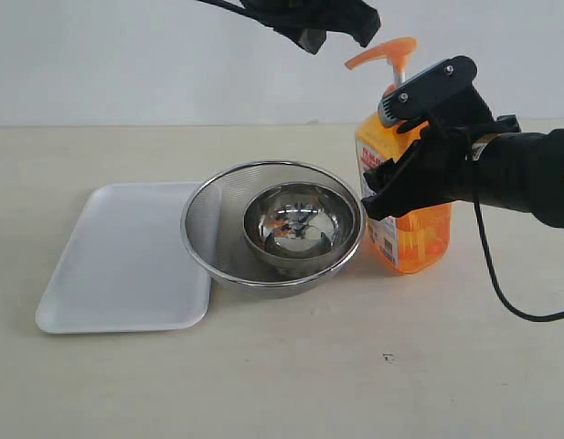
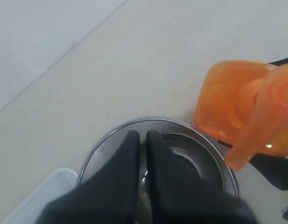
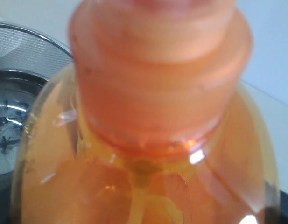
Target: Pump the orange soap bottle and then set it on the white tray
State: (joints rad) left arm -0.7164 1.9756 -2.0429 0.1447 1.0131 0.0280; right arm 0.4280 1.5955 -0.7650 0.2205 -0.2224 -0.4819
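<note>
Left hand point(image 2: 143, 137) raised, fingers together; right hand point(image 1: 382, 155) lower, fingers wide, gripping.

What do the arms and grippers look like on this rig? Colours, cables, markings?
Both are matte black. The right gripper has flat, wide fingers; the upper one shows two silver screws and a ridged grey pad edge. A thin black cable runs from the right arm. The left gripper has two tapered black fingers. No lettering visible.

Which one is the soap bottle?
Find the beige table, then the shiny steel bowls in its middle. Right beside them stands the orange soap bottle, a black claw around it. Only it is tall, orange and pump-topped.
</note>
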